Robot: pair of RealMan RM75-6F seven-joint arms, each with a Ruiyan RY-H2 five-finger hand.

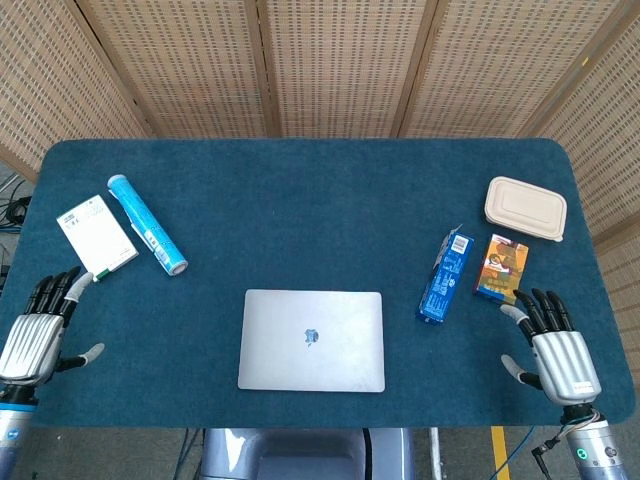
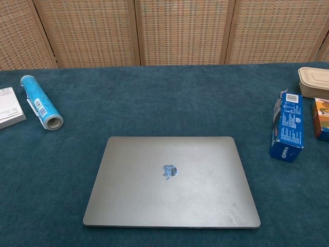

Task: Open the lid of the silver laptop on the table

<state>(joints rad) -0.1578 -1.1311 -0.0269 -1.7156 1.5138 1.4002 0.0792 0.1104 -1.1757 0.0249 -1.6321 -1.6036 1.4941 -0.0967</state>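
One silver laptop; one blue roll; one white box; one blue carton; one orange box; one beige lidded container; two robot hands, left robot hand and right robot hand.

- The laptop was silver, on a teal table.
- A blue box, an orange box, a beige container.
- The roll was light blue.

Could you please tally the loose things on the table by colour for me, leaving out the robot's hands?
Silver: 1, the closed laptop
Blue: 2, the blue roll and the blue Oreo box
White: 1, the white box
Beige: 1, the lidded container
Orange: 1, the orange carton
Total: 6
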